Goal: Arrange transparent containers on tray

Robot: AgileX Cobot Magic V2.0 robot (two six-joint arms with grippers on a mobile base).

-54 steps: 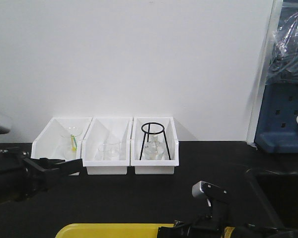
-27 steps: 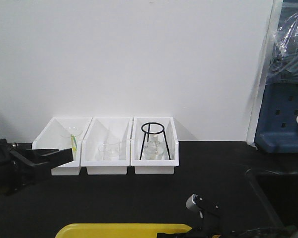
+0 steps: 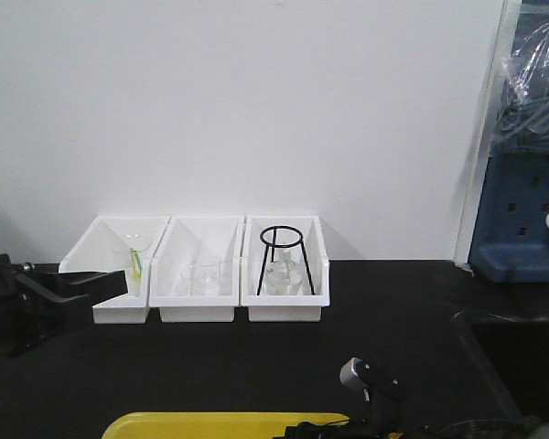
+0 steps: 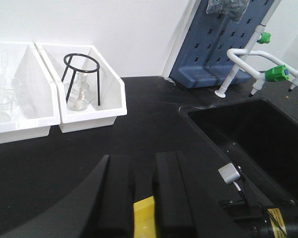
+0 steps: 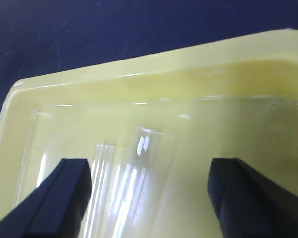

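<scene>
Front view: yellow tray [image 3: 210, 424] is lying at the near edge of the counter [image 3: 256, 366], well apart from the white bins [image 3: 197, 311].

Left wrist view: left gripper [image 4: 144, 191] is hanging narrowly parted and empty, probably leaving the tray free.

Right wrist view: right gripper [image 5: 159, 198] is spreading wide, gripping nothing. Two test tubes [image 5: 134, 188] are lying side by side on the tray floor between its fingers, likely being arranged.
</scene>
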